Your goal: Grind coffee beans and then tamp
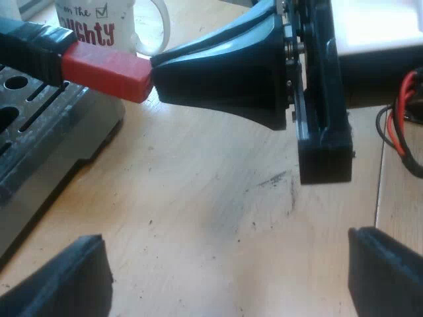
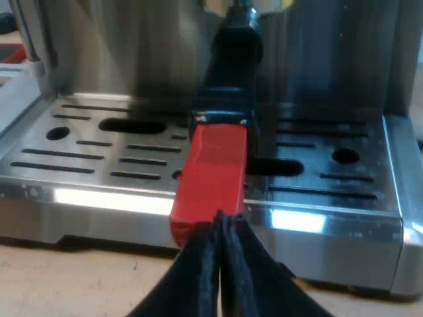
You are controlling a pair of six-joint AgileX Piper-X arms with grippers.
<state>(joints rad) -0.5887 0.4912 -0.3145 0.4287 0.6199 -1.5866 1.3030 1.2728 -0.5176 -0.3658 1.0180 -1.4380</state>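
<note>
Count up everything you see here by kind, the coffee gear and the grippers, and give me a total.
Espresso machine: 1
Holder handle with a red end, at the machine's front: 1
Mug: 1
Grippers: 2, the left gripper open over the wooden table, the right gripper shut at the handle's red end
Total: 5

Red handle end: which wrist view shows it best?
Right wrist view: the red handle end faces the camera over the drip tray, with the shut right hand at its tip. Left wrist view gives it side-on, near the mug.
</note>
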